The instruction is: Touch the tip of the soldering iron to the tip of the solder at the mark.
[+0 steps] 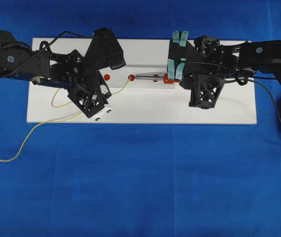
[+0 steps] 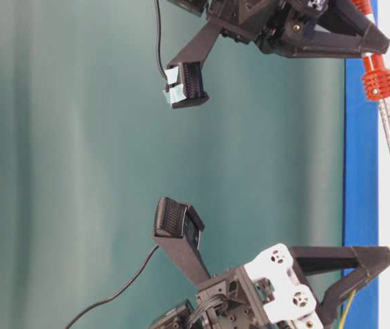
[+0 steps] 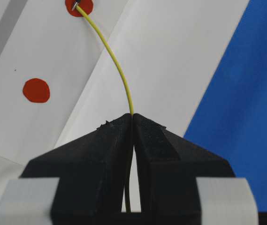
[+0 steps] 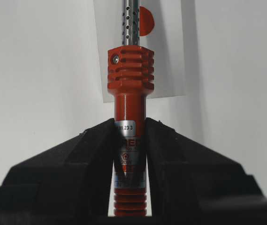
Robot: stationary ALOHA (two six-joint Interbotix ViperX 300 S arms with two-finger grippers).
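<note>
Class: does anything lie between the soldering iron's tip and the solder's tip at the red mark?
Nothing visible does. The soldering iron tip and the solder tip appear to meet on the same red mark.

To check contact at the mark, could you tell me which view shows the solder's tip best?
The left wrist view: the solder runs from the left gripper to a red mark, meeting the soldering iron tip. Overhead shows it small; table-level, only faintly; right wrist, not at all.
</note>
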